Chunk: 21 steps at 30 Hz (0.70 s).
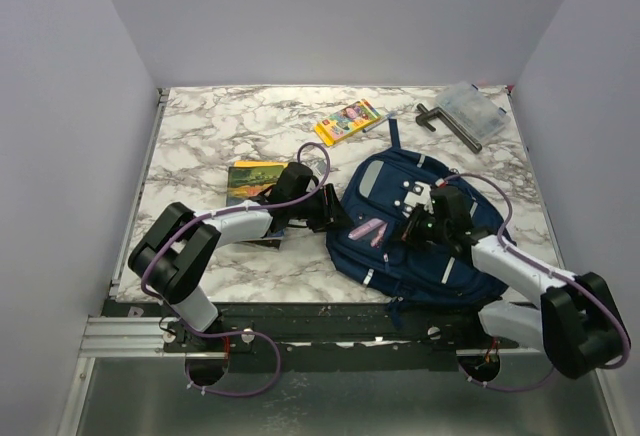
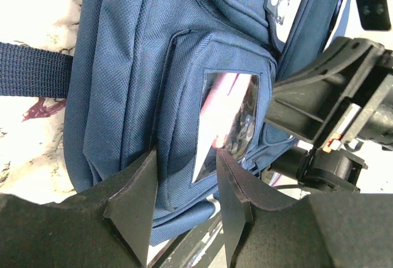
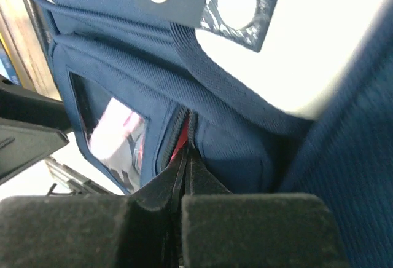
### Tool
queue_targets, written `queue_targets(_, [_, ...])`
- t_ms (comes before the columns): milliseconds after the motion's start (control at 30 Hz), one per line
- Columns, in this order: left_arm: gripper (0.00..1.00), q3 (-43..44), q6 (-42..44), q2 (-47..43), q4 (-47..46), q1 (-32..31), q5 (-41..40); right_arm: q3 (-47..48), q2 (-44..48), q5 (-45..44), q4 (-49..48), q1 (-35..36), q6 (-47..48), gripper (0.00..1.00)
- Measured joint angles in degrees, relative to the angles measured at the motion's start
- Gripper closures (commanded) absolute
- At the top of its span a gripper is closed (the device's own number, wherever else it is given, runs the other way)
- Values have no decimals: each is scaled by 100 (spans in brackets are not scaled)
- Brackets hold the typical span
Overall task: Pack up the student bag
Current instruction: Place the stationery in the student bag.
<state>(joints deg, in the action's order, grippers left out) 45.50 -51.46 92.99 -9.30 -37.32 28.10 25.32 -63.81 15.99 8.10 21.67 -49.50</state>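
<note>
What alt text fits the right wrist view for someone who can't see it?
The shut right gripper has its tips at the zipper of a pocket on the navy student bag. Beside it, a clear window shows pink items inside.

Navy student bag (image 1: 400, 261), pale grey panels (pink, maybe white, behind window); white-grey marble table (image 1: 220, 126).

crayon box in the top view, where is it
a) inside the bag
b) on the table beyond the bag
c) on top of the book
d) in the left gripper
b: the crayon box lies flat on the marble table, on the far side of the student bag, with nothing holding it.
</note>
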Motion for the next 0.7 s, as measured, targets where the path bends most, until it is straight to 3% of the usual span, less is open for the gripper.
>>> queue_targets(167, [56, 0, -26, 0, -2, -13, -7, -92, -894, 540, -1285, 0, -369, 99])
queue_targets(267, [56, -2, -35, 0, 0, -20, -28, -120, -946, 647, -1486, -2, -518, 99])
queue_targets(500, [49, -68, 7, -234, 24, -72, -52, 509, -304, -264, 269, 9, 11, 83])
queue_targets(700, [42, -68, 140, -505, 170, -92, -61, 828, 345, -997, 1456, 9, 363, 75])
